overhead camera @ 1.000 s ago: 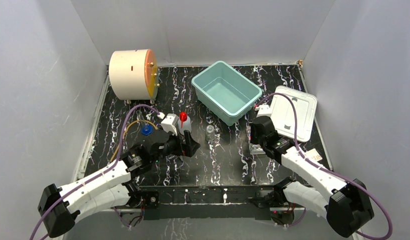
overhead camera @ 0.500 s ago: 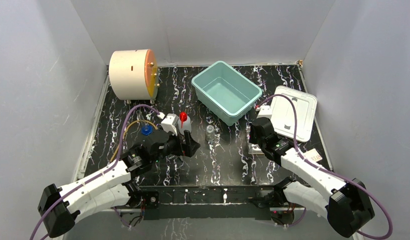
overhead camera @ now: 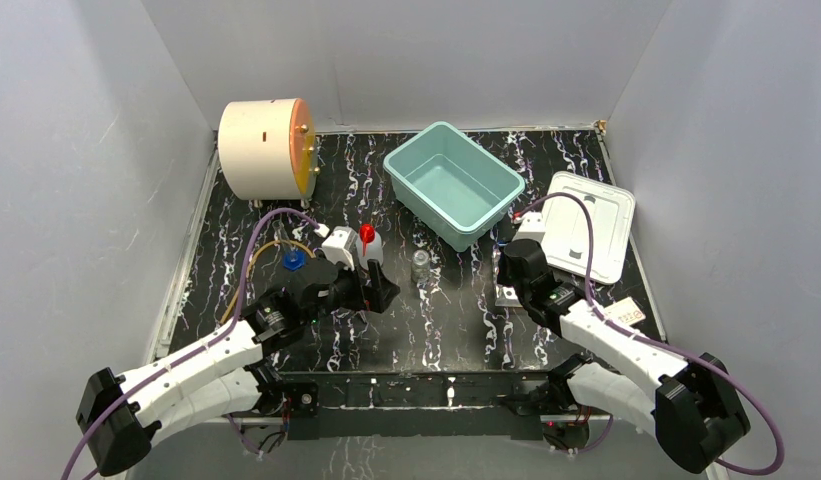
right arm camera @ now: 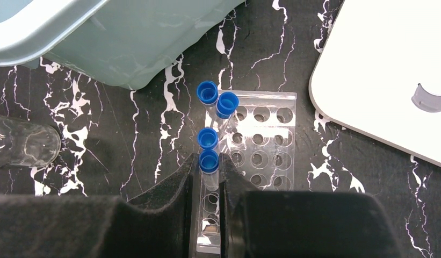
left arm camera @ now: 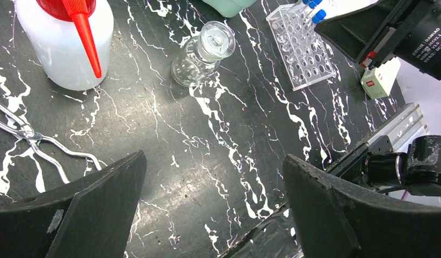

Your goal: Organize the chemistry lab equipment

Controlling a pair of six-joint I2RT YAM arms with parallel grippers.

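Note:
In the right wrist view, my right gripper [right arm camera: 209, 167] is shut on a blue-capped thin tube [right arm camera: 209, 161], held upright over the left column of the clear tube rack [right arm camera: 261, 140]. Three more blue-capped tubes [right arm camera: 208, 92] stand further along that column. The top view shows the rack [overhead camera: 507, 296] under my right gripper [overhead camera: 513, 277]. My left gripper [left arm camera: 214, 157] is open above bare tabletop, with nothing between its jaws. Ahead of it stand the white squeeze bottle [left arm camera: 65, 45] with its red nozzle and the clear glass vial [left arm camera: 199, 54]. A blue ring [overhead camera: 293, 262] and yellowish tubing [overhead camera: 274, 246] lie left of the bottle.
A teal bin [overhead camera: 453, 182] stands at the back centre, with its white lid [overhead camera: 587, 226] to the right. The cream drum [overhead camera: 266, 148] is at the back left. A small white box [overhead camera: 627, 313] lies near the right edge. Metal tongs [left arm camera: 30, 137] lie left of my left gripper.
My right arm has eased slightly over the rack, still holding the tube. The left arm has not moved.

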